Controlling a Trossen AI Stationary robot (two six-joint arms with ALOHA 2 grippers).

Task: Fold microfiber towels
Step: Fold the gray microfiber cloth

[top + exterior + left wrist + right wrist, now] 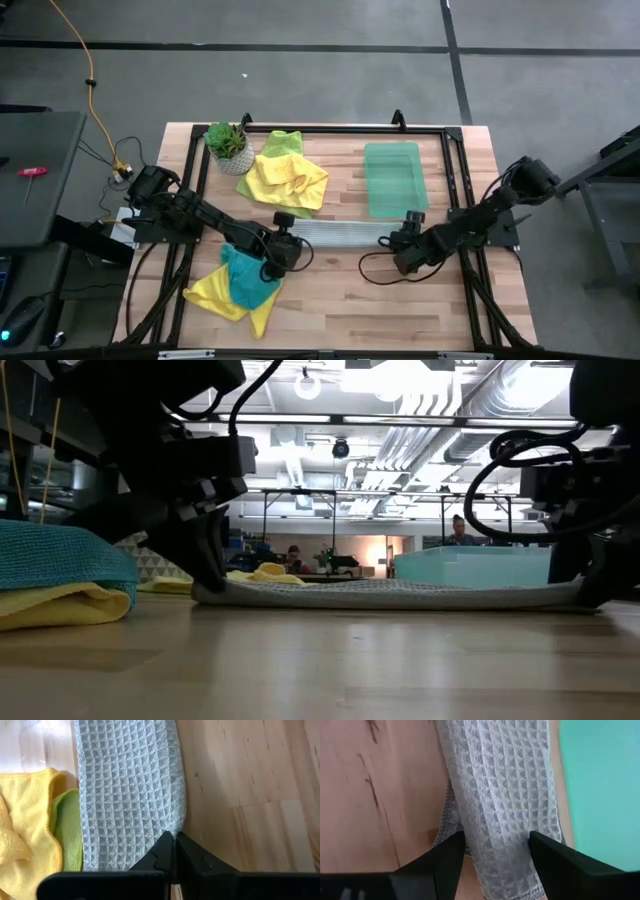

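Grey towel (335, 232) folded flat, coloured towels (283, 178) heaped

We see the long waffle-weave towel (340, 233) lying flat across the table's (330, 300) middle, running left to right. Left gripper (285, 245) sits at its left end, pinched on the towel's near corner. Right gripper (408, 243) sits at its right end, fingers straddling that end. The tray (394, 178) lies on the table just beyond the towel's right half. A heap of towels (285, 175) lies beyond the towel's left end, touching the potted plant (228, 146) at the far left. A second pile of towels (240, 290) lies near-left, under the left arm, close to the near edge.
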